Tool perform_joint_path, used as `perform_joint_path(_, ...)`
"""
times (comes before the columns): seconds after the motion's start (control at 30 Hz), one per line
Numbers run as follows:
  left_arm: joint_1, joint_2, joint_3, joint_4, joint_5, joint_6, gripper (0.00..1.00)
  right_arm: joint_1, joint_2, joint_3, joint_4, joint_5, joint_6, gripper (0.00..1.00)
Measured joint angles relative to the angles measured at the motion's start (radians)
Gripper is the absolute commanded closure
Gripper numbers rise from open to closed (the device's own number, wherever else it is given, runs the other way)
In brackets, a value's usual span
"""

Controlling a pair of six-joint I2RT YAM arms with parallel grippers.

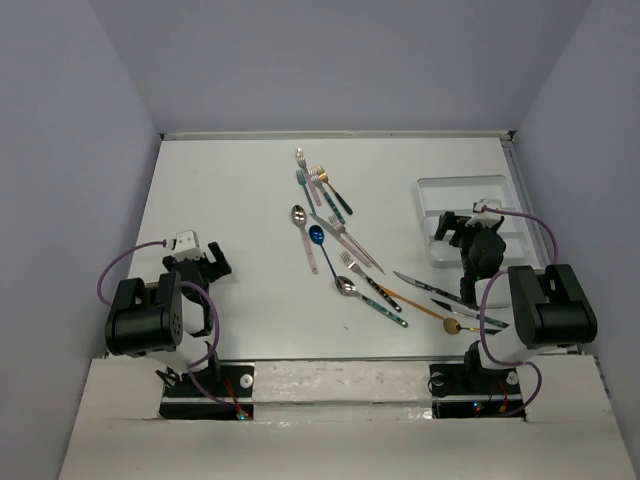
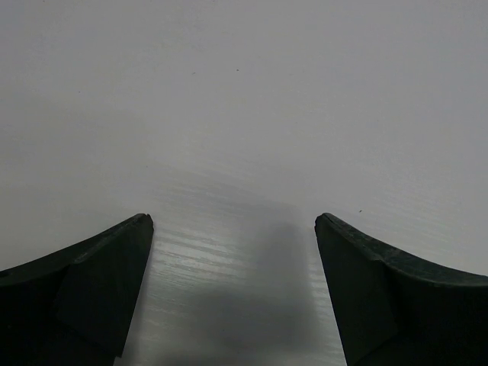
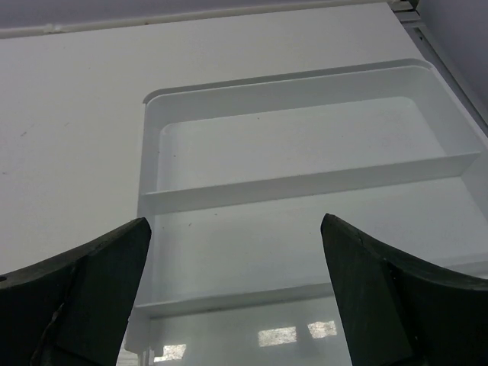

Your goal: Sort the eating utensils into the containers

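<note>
utensils (image 1: pixel 345 238) loose on desk (image 1: pixel 230 190), right gripper (image 1: pixel 462 225) open over tray (image 1: pixel 425 185)
forks, spoons and knives lie in a band from the upper centre of the top view down toward the lower right, all on the white desk, left of and below the white tray at the right edge. right gripper (image 3: pixel 234 221) hangs over the tray (image 3: pixel 282 76), jaws wide apart, its wrist view looking across two dividers. left gripper (image 1: pixel 205 262) sits at centre left, well apart from the utensils, its jaws (image 2: pixel 232 219) also spread wide over bare desk.
</note>
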State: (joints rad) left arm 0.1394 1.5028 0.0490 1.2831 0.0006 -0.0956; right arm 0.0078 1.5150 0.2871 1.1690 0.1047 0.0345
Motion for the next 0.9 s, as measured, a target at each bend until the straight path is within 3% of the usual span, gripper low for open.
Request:
perform_joint_path(0.1,0.000,0.000,0.000,0.000,-0.001,0.000,0.01,0.000,-0.027,0.015,-0.080,-0.008,-0.003,0.03)
perform_joint_path(0.17,0.000,0.000,0.000,0.000,0.016,0.004,0.01,0.000,-0.114,0.057,-0.226,-0.028,0.000,0.03)
perform_joint_path(0.27,0.020,-0.035,-0.001,-0.026,0.167,0.033,0.01,0.000,-0.262,0.146,-0.403,-0.107,0.026,0.12)
perform_joint_path(0.33,0.045,-0.170,-0.008,-0.053,0.291,0.052,0.01,-0.002,-0.349,0.228,-0.492,-0.230,0.040,0.20)
perform_joint_path(0.4,0.063,-0.405,0.058,-0.145,0.356,0.100,0.01,0.001,-0.393,0.318,-0.569,-0.330,0.050,0.23)
perform_joint_path(0.47,0.065,-0.563,0.229,-0.340,0.371,0.165,0.03,0.033,-0.389,0.457,-0.711,-0.395,0.051,0.24)
perform_joint_path(0.57,0.065,-0.632,0.570,-0.627,0.416,0.274,0.07,0.175,-0.293,0.712,-0.936,-0.407,0.013,0.26)
perform_joint_path(0.67,0.064,-0.617,0.763,-0.881,0.431,0.354,0.07,0.268,-0.179,0.872,-1.110,-0.373,-0.031,0.39)
perform_joint_path(0.77,0.064,-0.604,0.815,-1.120,0.418,0.427,0.03,0.335,0.026,1.111,-1.299,-0.346,-0.060,0.43)
perform_joint_path(0.9,0.063,-0.604,0.695,-1.329,0.337,0.492,0.01,0.369,0.318,1.365,-1.482,-0.313,-0.088,0.43)
